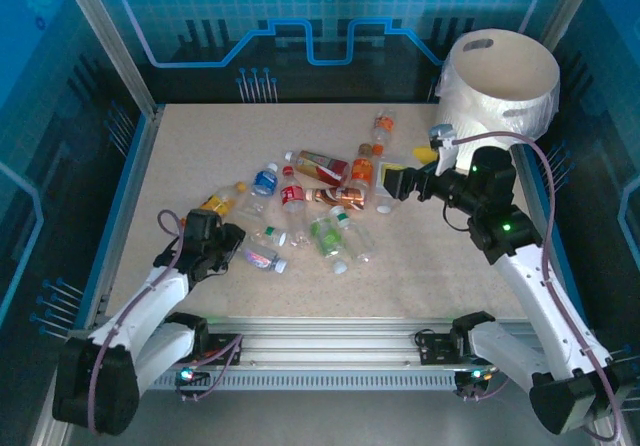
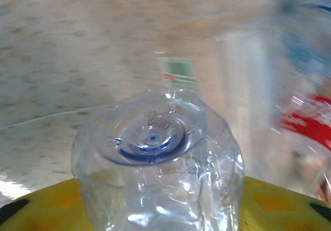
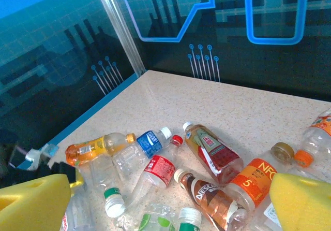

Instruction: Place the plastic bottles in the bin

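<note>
The yellow pads (image 2: 46, 207) of the left gripper (image 1: 226, 242) show under the base of a clear bottle (image 2: 155, 174), which has its bottom turned toward the wrist camera. I cannot tell whether the fingers press on it. This gripper is low over the worktop (image 1: 190, 146), toward the near left corner. The right gripper (image 3: 165, 202) has its fingers spread wide with nothing between them, and it hangs above the right side of the heap. The plastic bottles (image 1: 322, 166) lie scattered in the middle of the worktop. The bin (image 1: 490, 106) stands at the far right corner.
</note>
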`<state>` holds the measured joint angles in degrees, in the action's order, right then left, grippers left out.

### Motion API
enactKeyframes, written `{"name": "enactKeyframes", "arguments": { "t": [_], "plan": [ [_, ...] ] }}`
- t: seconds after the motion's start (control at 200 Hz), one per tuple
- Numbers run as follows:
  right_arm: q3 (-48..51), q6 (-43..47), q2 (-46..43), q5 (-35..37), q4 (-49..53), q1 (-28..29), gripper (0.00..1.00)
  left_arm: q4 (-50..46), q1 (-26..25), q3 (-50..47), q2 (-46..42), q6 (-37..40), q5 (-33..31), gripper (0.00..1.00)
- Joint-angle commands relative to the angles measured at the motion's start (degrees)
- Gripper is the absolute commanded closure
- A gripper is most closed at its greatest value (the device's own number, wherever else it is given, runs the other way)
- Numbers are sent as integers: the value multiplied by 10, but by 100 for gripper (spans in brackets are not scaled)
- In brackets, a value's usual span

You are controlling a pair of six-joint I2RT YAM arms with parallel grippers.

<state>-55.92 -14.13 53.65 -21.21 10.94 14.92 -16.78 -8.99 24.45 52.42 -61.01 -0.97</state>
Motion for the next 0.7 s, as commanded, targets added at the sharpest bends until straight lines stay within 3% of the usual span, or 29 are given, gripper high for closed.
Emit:
{"name": "enactKeyframes", "arguments": {
  "t": [0.0, 0.185, 0.39, 0.695],
  "plan": [
    [0, 26, 2, 10, -21, 16, 0, 8, -18, 51, -29, 93, 8, 49],
    [-2, 35, 15, 4, -25, 28, 0, 68, -61, 129, -14, 136, 65, 51],
    [-39, 77, 38, -11, 32, 48, 0, 184, -115, 221, 69, 176, 132, 52],
    [-104, 70, 108, -34, 84, 98, 0, 323, -182, 327, 181, 193, 242, 53]
  ]
}}
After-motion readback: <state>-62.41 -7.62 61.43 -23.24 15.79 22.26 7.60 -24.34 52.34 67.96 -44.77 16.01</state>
